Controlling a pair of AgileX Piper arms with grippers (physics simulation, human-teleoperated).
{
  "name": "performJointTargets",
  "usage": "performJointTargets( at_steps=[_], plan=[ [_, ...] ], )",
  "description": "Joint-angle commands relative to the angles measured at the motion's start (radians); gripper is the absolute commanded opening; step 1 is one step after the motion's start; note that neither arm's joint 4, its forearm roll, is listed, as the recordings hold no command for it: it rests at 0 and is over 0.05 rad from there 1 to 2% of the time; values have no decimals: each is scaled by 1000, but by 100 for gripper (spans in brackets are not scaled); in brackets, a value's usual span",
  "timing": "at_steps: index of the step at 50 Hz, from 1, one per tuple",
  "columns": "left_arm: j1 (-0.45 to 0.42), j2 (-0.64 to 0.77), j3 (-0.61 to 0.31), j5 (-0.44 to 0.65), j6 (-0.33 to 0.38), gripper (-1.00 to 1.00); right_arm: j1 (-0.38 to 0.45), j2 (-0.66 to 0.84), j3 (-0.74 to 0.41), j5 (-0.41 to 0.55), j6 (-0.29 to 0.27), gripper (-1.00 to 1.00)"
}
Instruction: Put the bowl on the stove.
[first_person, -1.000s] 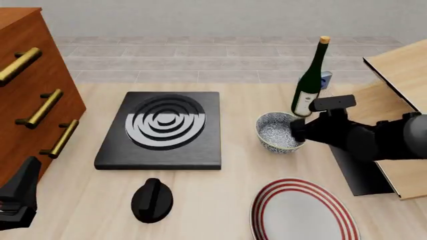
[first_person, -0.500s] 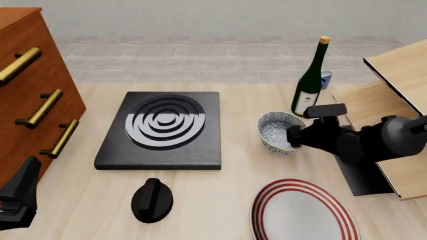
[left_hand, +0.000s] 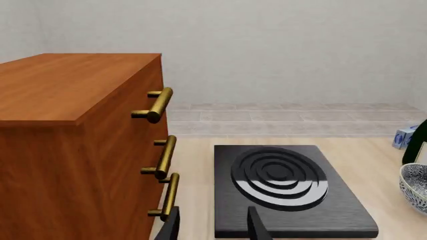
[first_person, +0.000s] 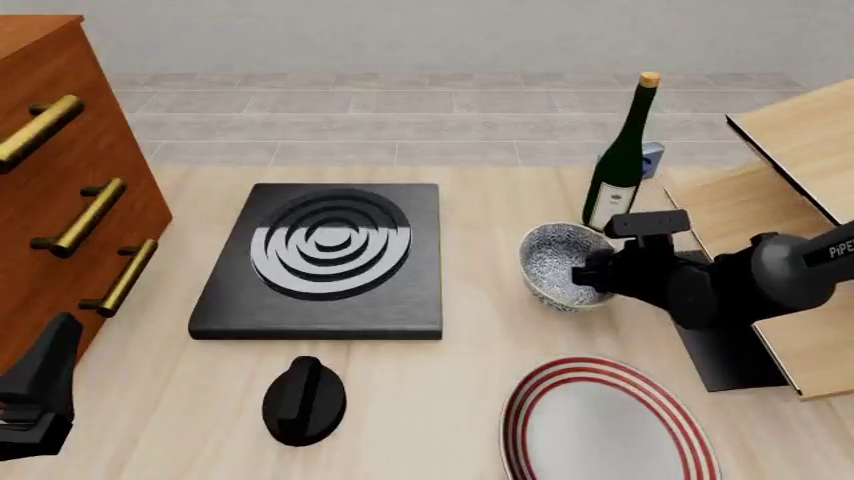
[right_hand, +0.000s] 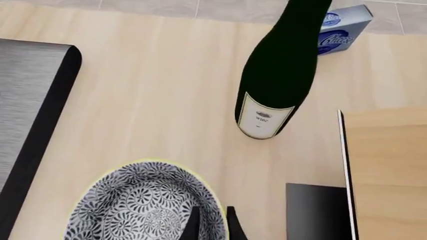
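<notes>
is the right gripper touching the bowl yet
Touching. The right wrist view shows the right gripper with its fingers straddling the rim of the bowl, nearly closed on it.

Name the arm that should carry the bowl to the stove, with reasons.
Right. Its hand already straddles the bowl rim, fingers nearly closed. The left hand sits far away, beyond the stove.

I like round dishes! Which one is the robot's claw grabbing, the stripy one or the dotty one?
The speckled bowl. The right gripper pinches its rim, while the red-striped plate lies untouched.
</notes>
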Motion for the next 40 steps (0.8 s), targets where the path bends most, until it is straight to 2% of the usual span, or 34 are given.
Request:
performJointTargets(
  at_steps=[1,21,40],
  plan=[
    [0,0,0,0,0,100,4,12,20,0,-1,-100],
    [0,0,0,0,0,100,31,-62,37,27,9,-100],
    [0,0,0,0,0,100,100,-240,63,102,35,-100]
  ],
)
